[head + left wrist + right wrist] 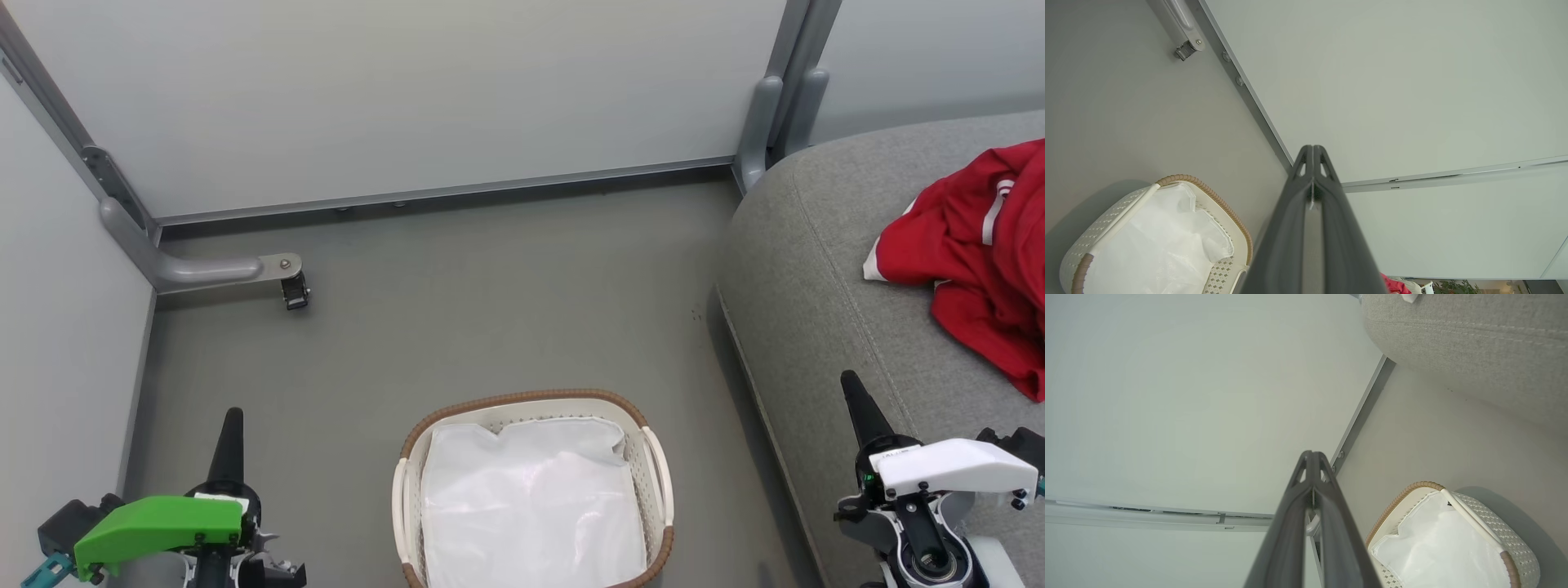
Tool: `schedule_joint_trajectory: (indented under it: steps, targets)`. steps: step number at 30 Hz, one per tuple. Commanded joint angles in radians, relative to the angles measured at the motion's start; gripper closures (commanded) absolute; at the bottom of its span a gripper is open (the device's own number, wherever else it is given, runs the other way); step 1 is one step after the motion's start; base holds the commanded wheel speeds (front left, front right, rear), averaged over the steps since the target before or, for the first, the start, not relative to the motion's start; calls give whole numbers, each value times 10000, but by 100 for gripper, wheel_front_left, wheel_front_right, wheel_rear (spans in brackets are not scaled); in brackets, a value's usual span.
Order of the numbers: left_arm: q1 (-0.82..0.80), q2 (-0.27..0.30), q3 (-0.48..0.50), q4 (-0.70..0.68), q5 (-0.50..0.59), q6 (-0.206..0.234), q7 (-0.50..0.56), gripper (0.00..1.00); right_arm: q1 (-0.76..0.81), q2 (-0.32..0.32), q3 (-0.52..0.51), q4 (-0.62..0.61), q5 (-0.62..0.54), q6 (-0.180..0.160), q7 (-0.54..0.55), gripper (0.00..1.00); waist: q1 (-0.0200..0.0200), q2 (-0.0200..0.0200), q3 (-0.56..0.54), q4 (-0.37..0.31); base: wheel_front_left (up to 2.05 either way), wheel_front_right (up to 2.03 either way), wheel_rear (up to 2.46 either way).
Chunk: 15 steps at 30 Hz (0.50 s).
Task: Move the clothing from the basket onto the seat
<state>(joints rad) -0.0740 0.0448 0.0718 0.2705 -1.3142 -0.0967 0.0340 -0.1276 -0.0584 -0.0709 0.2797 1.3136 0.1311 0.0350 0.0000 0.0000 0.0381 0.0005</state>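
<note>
Clothing (976, 245), bright red sports fabric with white stripes, lies crumpled on the large grey upholstered seat (816, 269) at three o'clock. The oval white perforated basket (522, 399), brown-rimmed, at six o'clock holds a white liner sheet (531, 506). Both claws, left gripper (233, 418) and right gripper (851, 384), are pinched closed, empty.

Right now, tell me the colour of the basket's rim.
Brown, woven; the basket rim shows best in the head view.

One basket (522, 398), one white liner sheet (531, 506), one heap of red clothing (971, 253), one grey seat (808, 286), two claws, left claw (233, 420), right claw (852, 388).
</note>
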Motion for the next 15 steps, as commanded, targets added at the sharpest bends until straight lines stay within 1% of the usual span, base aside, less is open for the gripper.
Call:
schedule_joint_trajectory:
  steps: [1,15]
  targets:
    - [-269,68,79,-89,-247,-76,64,100,92,-24,-59,-113,250,-3,70,100,0,0,-13,0,0,0,0]
    - [-332,75,216,-163,-1317,-193,358,100,150,11,-217,-219,1327,-2,362,100,0,0,-131,-2,0,0,0]
